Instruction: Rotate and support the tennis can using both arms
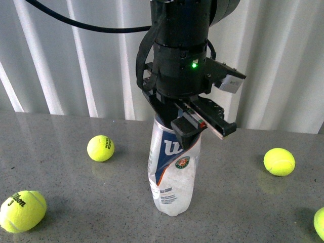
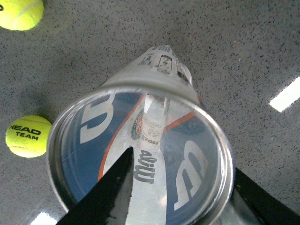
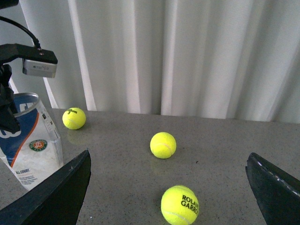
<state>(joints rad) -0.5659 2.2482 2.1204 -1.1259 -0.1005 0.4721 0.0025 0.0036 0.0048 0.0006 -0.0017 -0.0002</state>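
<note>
The tennis can (image 1: 172, 172), a clear dented tube with a blue-white-orange Wilson label, stands upright on the grey table (image 1: 243, 202) at the centre. My left gripper (image 1: 191, 130), on the black arm with the green light, comes down from above and is shut on the can's top rim. In the left wrist view I look into the can's open mouth (image 2: 140, 154); one finger (image 2: 108, 197) is inside it, the other outside the rim. My right gripper (image 3: 168, 161) is open and empty, off to the can's side; the can (image 3: 33, 150) shows at that view's edge.
Yellow tennis balls lie around the can: one at the left (image 1: 100, 148), one at the front left (image 1: 23, 210), one at the right (image 1: 279, 161). Two balls (image 3: 163, 144) (image 3: 180, 205) lie in front of the right gripper. A white curtain (image 1: 283, 61) hangs behind the table.
</note>
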